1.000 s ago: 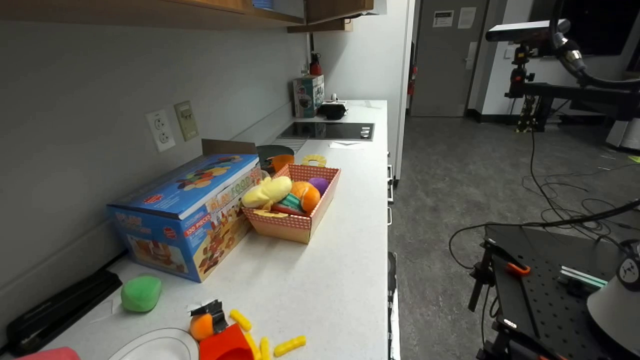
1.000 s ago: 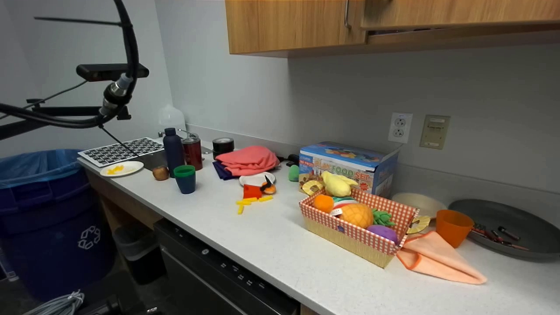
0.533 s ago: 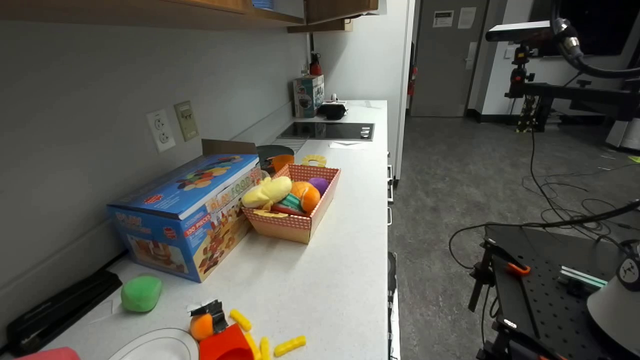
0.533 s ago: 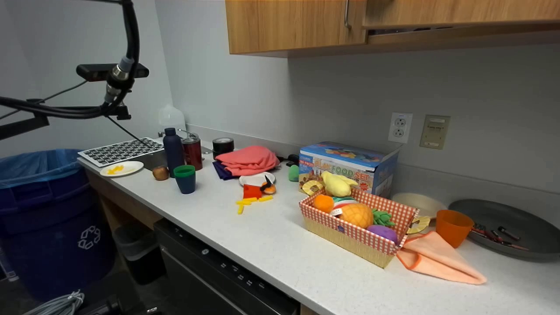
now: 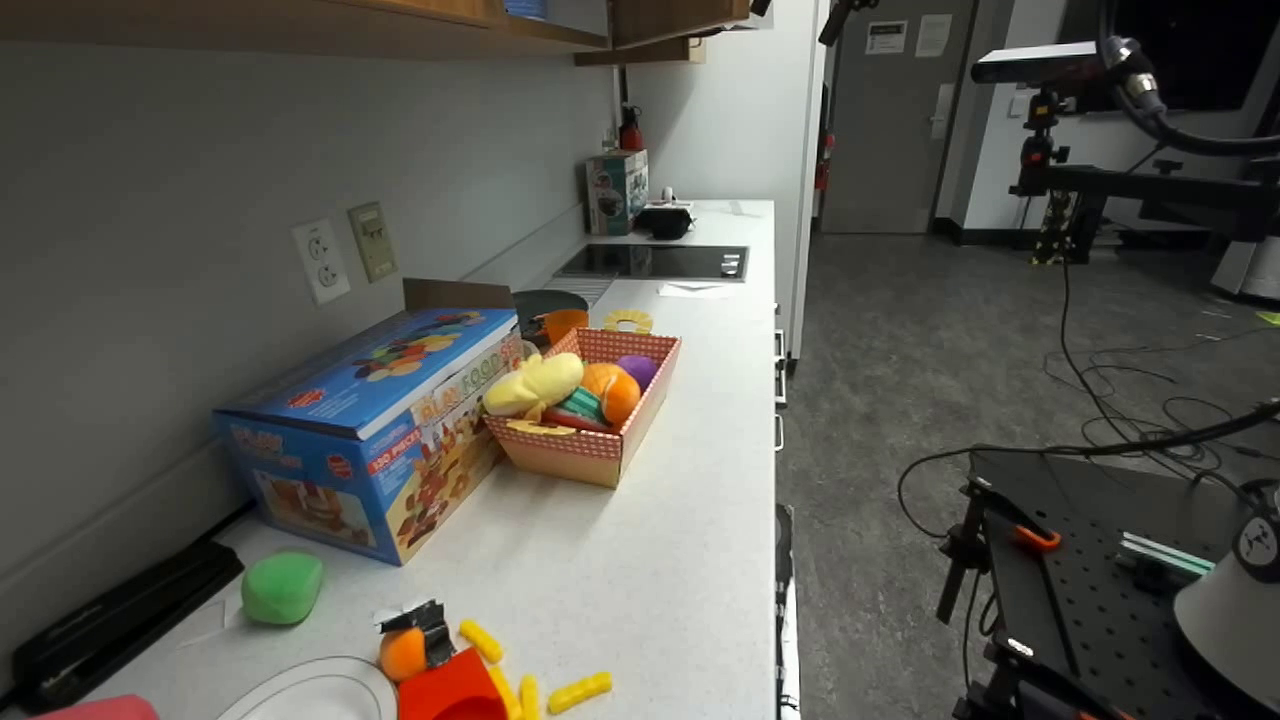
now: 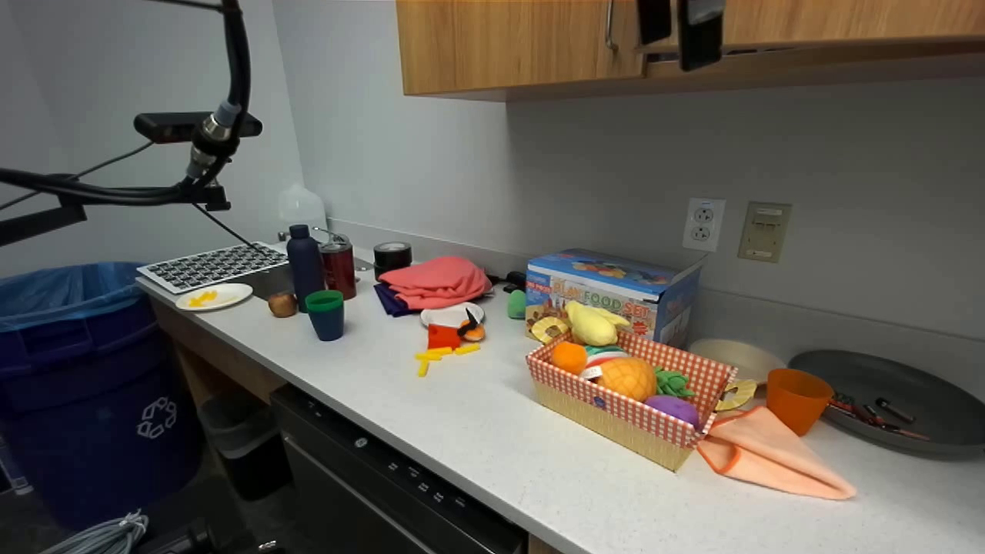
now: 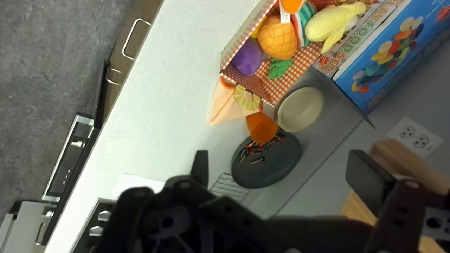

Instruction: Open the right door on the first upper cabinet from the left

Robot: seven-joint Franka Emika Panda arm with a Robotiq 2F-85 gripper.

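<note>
The first upper cabinet (image 6: pixel 508 46) is tan wood; its lower edge also shows in an exterior view (image 5: pixel 350 30). Its right door (image 6: pixel 839 21) is partly open, swung outward (image 5: pixel 675 20), with a gap into the cabinet. My gripper (image 6: pixel 677 50) hangs at the door's free edge, and its fingertips also show in an exterior view (image 5: pixel 794 25). In the wrist view the gripper (image 7: pixel 277 158) is open with nothing between its fingers. A blurred wood edge (image 7: pixel 407 161) lies beside the right-hand finger; I cannot tell if they touch. The door's upper part is out of view.
Below is a white countertop (image 6: pixel 431 415) with a checked basket (image 6: pixel 608 423) of toy food, a blue box (image 6: pixel 608 285), an orange cup (image 6: pixel 796 400) and a dark pan (image 6: pixel 916 392). A thick cable (image 6: pixel 238 61) hangs at the side.
My gripper's fingertips have come into view in both exterior views, at the right door's edge. The door's edge has shifted slightly. The cable has moved a little.
</note>
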